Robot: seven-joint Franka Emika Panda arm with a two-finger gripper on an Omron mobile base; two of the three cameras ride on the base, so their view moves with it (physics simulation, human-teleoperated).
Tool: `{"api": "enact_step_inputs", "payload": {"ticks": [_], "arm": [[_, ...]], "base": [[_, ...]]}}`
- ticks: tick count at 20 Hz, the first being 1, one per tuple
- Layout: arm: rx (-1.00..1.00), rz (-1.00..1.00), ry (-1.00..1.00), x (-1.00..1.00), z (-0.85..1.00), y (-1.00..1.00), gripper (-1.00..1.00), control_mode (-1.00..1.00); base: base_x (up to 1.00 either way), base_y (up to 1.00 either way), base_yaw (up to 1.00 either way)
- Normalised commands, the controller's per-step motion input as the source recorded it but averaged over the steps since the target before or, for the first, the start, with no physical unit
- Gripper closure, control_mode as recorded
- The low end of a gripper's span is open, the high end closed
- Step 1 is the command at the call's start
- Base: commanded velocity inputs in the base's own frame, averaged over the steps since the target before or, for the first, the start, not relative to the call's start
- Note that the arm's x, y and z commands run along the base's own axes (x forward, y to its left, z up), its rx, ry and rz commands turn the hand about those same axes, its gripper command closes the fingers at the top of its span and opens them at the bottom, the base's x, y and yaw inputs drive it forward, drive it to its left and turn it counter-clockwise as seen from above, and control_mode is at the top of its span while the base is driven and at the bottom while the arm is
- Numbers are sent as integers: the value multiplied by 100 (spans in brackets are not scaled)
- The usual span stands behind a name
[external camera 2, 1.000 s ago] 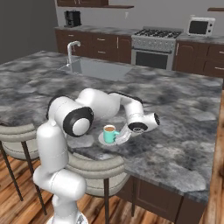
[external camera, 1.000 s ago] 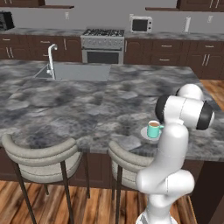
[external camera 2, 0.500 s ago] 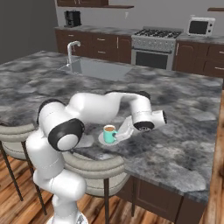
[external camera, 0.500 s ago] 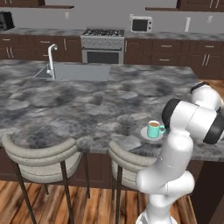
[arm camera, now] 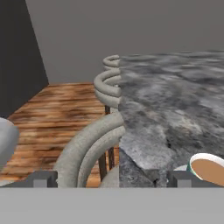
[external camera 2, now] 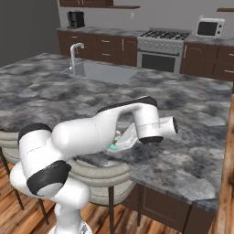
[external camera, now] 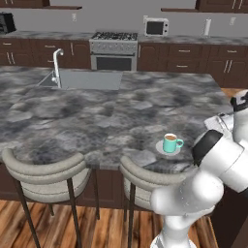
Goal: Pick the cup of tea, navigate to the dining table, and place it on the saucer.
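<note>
The teal cup of tea (external camera: 170, 143) stands upright on the white saucer (external camera: 161, 149), near the front edge of the grey marbled dining table (external camera: 97, 121). Nothing holds it. In the right base view my forearm crosses in front of the cup (external camera 2: 112, 146), leaving just a teal sliver. In the hand view my gripper (arm camera: 111, 179) is open, with nothing between its fingertips (arm camera: 43, 178). It points along the table's edge. The cup's rim and brown tea (arm camera: 209, 169) lie just outside the right tip.
Two stools with curved grey backs (external camera: 46, 169) (external camera: 145, 177) stand tucked under the table's near edge, one right below the cup, the other well to the left. A sink with a tap (external camera: 58, 65) is set in the table's far side. Stove (external camera: 114, 51) and microwave (external camera: 156, 26) line the back wall.
The arm has swung down and to the right, its elbow dropping below the table edge. The hand has drawn back beside the cup. The cup stays on the saucer.
</note>
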Motion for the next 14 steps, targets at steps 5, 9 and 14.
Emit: {"api": "enact_step_inputs", "payload": {"ticks": [5, 9, 14], "arm": [[-16, -31, 4, -45, 44, 68, -100, -100], [-22, -41, 7, -29, 35, 87, -100, -100], [-20, -47, 10, -29, 33, 70, -100, -100]], "base": [[0, 0, 0], [0, 0, 0], [0, 0, 0]]}}
